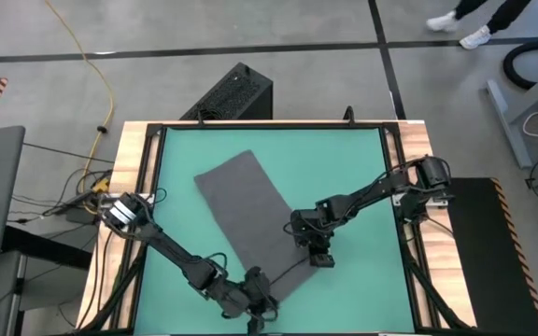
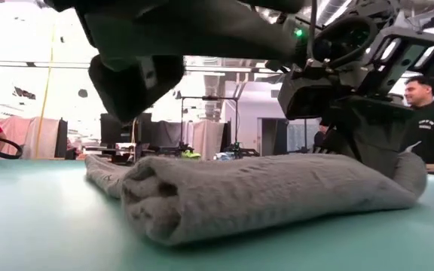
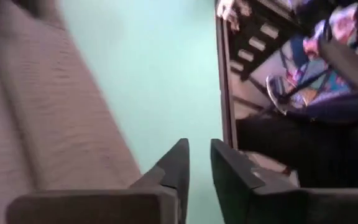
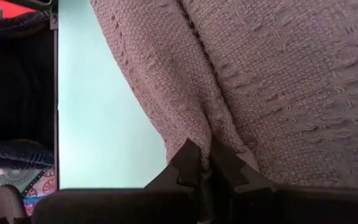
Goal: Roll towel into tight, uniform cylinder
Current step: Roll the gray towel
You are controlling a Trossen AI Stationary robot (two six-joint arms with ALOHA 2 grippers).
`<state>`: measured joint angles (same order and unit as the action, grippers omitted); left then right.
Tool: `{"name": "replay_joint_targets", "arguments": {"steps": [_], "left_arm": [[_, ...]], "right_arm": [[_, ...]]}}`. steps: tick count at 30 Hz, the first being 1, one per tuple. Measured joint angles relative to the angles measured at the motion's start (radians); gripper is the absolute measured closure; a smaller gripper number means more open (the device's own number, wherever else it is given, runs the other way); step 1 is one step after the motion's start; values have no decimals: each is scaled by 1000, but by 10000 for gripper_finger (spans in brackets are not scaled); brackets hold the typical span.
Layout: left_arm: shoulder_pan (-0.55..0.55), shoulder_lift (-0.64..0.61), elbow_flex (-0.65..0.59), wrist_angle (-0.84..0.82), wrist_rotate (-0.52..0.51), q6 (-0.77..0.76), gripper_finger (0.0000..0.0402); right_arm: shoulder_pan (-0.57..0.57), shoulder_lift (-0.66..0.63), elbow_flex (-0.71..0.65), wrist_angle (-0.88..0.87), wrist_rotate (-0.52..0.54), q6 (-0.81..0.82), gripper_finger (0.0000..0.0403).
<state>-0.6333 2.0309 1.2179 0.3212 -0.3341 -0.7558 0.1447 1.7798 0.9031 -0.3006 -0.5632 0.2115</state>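
The towel [image 1: 250, 210] lies diagonally on the teal table [image 1: 344, 168], its near end rolled into a short, loose cylinder. The right gripper [image 4: 205, 163] is pinched closed on a fold at the roll's right end. The left gripper [image 3: 199, 163] hovers at the roll's left end, fingers slightly parted and empty. Judgement: both ends should advance together, keeping tension even, or the roll will cone.
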Motion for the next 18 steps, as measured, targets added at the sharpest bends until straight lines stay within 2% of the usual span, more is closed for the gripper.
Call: {"name": "replay_joint_targets", "arguments": {"steps": [4,8,11,15,18], "left_arm": [[8,51,89,-175,-7,63,307],[18,50,123,-352,-95,53,282],[23,49,123,-370,-129,71,279],[37,49,122,-427,-58,62,285],[50,49,121,-464,-46,30,297]], "right_arm": [[-25,0,0,3,0,-3,369],[-43,0,0,3,-11,-7,367],[-50,0,0,0,-14,-21,357],[-50,0,1,0,-14,-28,335],[-50,1,6,-4,-13,16,316]]}}
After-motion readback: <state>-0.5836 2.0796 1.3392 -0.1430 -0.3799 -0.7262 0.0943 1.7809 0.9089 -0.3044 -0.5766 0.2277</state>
